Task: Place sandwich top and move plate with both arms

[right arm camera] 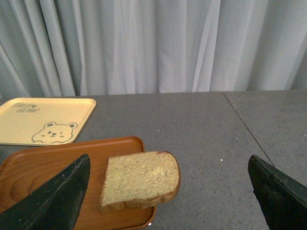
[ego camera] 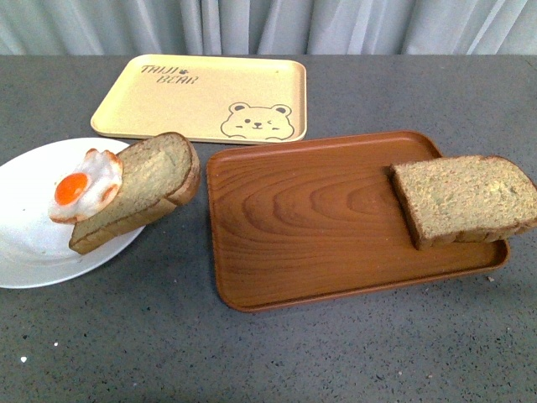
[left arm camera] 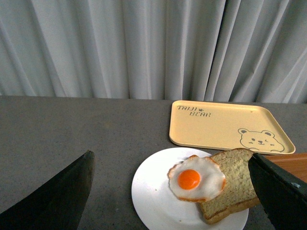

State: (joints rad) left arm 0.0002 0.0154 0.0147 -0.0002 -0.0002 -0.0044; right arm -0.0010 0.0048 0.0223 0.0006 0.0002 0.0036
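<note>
The sandwich top, a tan speckled bread slice, lies on the right end of the brown wood-grain tray and overhangs its edge. At the left stands the white plate. It carries a second bread slice, propped on the rim, with a fried egg resting on it. Neither gripper shows in the front view. In the left wrist view my left gripper is open, above and short of the plate. My right gripper is open, with the sandwich top ahead, between its fingers.
A pale yellow bear-print tray lies at the back of the grey table. Grey curtains hang behind the table's far edge. The brown tray sits between the plate and the right side of the table.
</note>
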